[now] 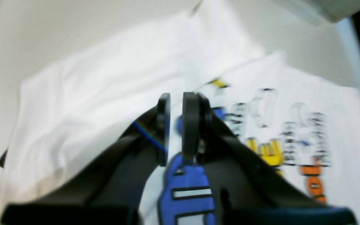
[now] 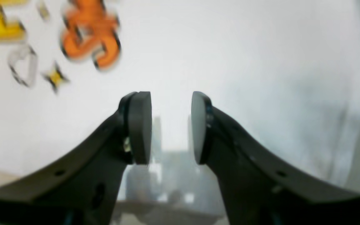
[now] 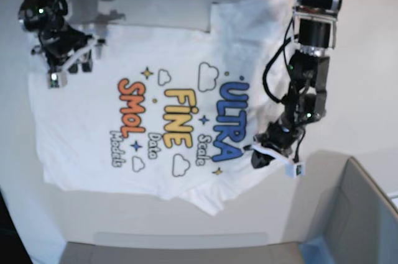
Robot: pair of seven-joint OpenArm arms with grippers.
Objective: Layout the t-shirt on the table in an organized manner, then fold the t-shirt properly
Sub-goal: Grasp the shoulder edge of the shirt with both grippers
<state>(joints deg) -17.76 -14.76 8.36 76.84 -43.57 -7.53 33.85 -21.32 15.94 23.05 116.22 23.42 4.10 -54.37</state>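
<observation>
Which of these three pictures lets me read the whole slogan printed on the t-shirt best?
The base view: it looks down on the whole t-shirt, so ULTRA, FINE and SMOL are all sharp and readable. The left wrist view shows blurred lettering partly hidden behind the left fingers. The right wrist view catches only a blurry orange and yellow corner.

The t-shirt (image 3: 124, 121) is soft white cloth with flat, bright printed letters and a few small wrinkles. The table (image 3: 367, 59) under it looks smooth, hard and a little shiny. The right gripper (image 2: 171, 126) has dull black plastic arms with smooth grey pads (image 2: 141, 125).
</observation>
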